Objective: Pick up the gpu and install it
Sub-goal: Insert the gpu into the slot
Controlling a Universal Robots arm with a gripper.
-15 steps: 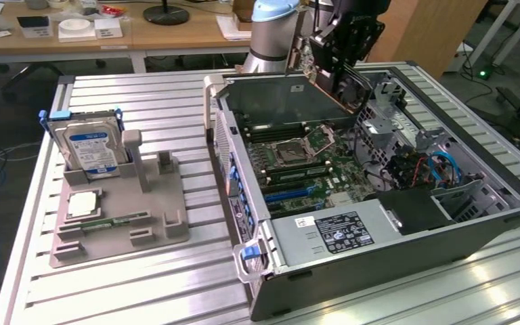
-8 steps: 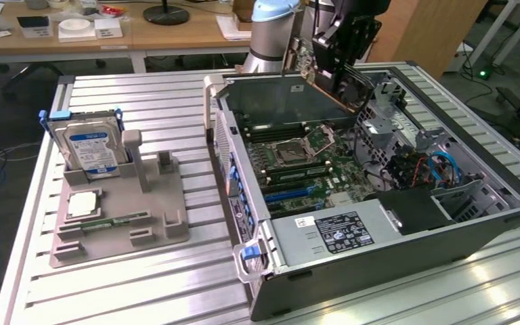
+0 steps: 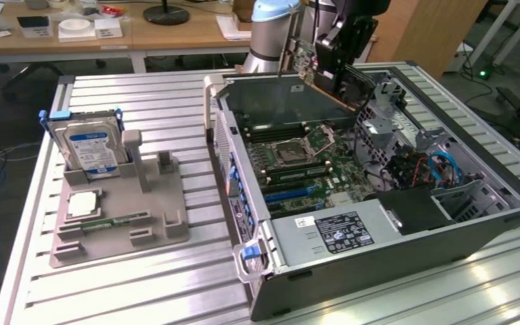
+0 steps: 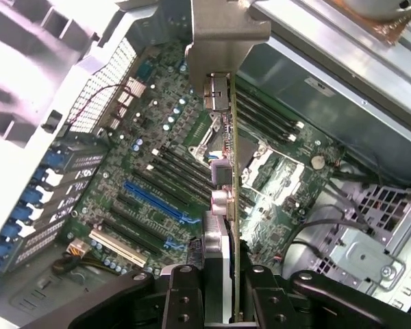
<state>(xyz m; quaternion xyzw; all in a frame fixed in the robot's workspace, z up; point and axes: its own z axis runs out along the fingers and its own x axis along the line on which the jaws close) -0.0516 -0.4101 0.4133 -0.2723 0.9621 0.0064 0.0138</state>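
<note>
The gpu (image 3: 302,57) hangs over the far end of the open computer case (image 3: 477,230), above the motherboard (image 3: 310,162), and my gripper (image 3: 340,47) is shut on it. In the wrist view the gpu (image 4: 221,205) shows edge-on between the two black fingers (image 4: 185,295). Its silvery bracket (image 4: 222,41) with the ports points away from my gripper (image 4: 222,284). It hovers over the motherboard (image 4: 164,137), apart from it. The blue expansion slot (image 4: 157,202) lies to one side of the card's line, and the black slots run beside it.
A grey fixture (image 3: 120,203) at the exterior view's left holds a blue-labelled hard drive (image 3: 93,145), a CPU (image 3: 81,203) and a green RAM stick (image 3: 106,222). Inside the case are a power supply (image 3: 332,233), drive cage (image 3: 405,135) and cables (image 3: 441,169).
</note>
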